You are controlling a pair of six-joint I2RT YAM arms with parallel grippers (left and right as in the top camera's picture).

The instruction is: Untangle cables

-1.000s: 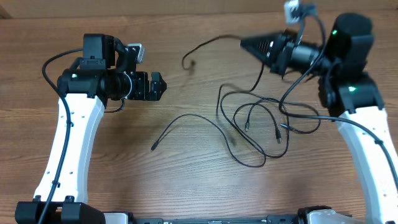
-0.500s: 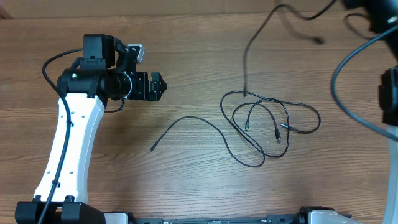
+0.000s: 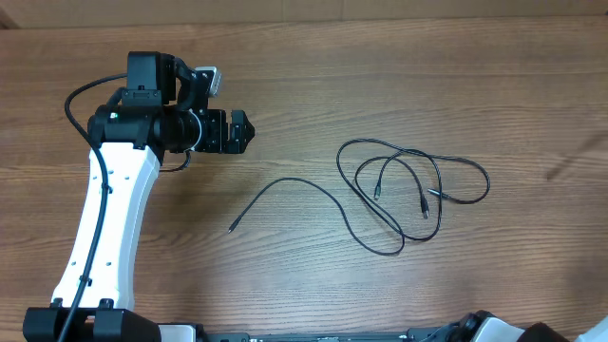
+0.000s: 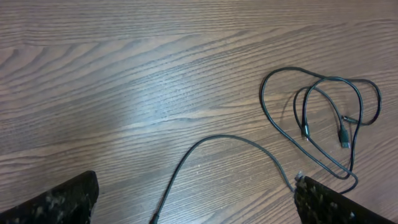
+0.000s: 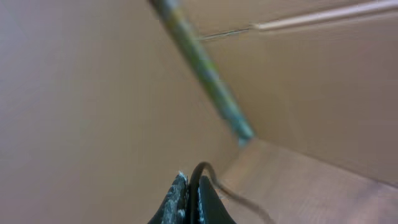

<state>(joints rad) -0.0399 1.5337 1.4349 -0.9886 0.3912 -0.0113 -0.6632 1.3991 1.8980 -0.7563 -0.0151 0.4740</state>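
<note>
Two black cables lie flat on the desk from where I'm sitting. The loose cable (image 3: pixel 294 180) is a thin single strand that arcs up from its lower-left tip and curves down to the right, running on into the tangled bunch (image 3: pixel 394 155). The bunch is several overlapping loops, and its small plug ends (image 3: pixel 425 207) lie inside the loops. My right wrist view also shows a thin dark cord (image 5: pixel 200 169), blurry, pinched between the right fingers (image 5: pixel 174 200) and curling up out of them.
</note>
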